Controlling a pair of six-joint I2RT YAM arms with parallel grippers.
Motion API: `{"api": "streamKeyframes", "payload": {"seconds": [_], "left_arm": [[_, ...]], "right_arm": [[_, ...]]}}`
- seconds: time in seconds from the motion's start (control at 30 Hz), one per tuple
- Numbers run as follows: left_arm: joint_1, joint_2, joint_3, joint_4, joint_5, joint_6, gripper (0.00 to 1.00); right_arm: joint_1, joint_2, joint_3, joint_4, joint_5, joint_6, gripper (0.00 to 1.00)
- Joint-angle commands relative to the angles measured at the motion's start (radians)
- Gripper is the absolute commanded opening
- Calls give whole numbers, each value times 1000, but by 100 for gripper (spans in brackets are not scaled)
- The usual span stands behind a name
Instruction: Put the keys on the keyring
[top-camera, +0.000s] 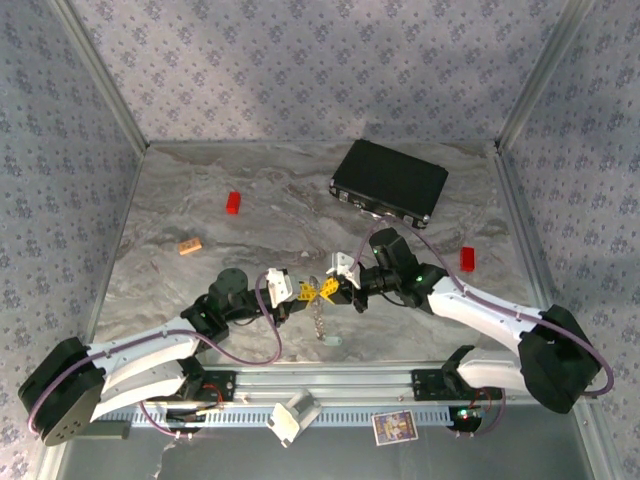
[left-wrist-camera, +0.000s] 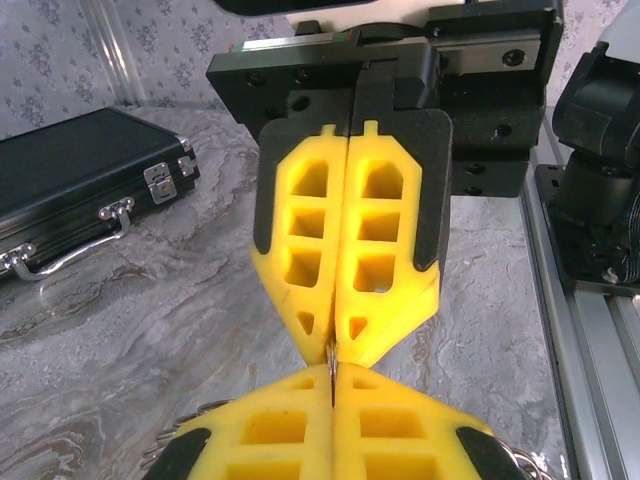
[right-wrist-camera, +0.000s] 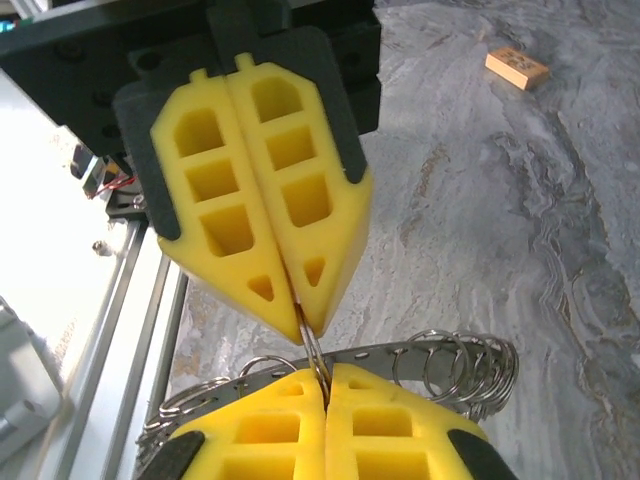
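Note:
My two grippers meet tip to tip above the middle of the table, the left gripper (top-camera: 308, 291) facing the right gripper (top-camera: 330, 290). Both are shut on one thin wire loop of the keyring. In the right wrist view my right gripper (right-wrist-camera: 325, 375) pinches the loop from below and the left gripper (right-wrist-camera: 300, 315) from above. The keyring (right-wrist-camera: 420, 350) is a silvery band fringed with small rings (right-wrist-camera: 470, 365), running behind my fingers. The left wrist view shows my left gripper (left-wrist-camera: 332, 385) against the right gripper (left-wrist-camera: 335, 345). A chain-like part (top-camera: 320, 318) hangs down to a small pale piece (top-camera: 330, 341); it is too small to tell whether it is one of the keys.
A black case (top-camera: 390, 182) lies at the back right, also seen as the case (left-wrist-camera: 70, 180). A red block (top-camera: 233, 203) sits at the back left, another red block (top-camera: 467, 259) at the right. An orange-tan block (top-camera: 190, 245) lies at the left. The metal rail (top-camera: 330, 380) runs along the near edge.

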Motion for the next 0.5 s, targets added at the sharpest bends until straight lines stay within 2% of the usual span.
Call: {"api": "streamKeyframes", "payload": {"seconds": [0.0, 0.07, 0.27, 0.47], "left_arm": [[-5, -23, 14, 10, -9, -7, 3], [-6, -34, 35, -65, -25, 15, 17], [-8, -28, 161, -387, -29, 124, 20], [-8, -35, 181, -410, -25, 156, 20]], "right_arm": [[1, 7, 51, -26, -36, -24, 0], [4, 5, 73, -80, -24, -58, 0], [26, 18, 163, -282, 51, -185, 0], [45, 27, 229, -407, 129, -254, 0]]}}
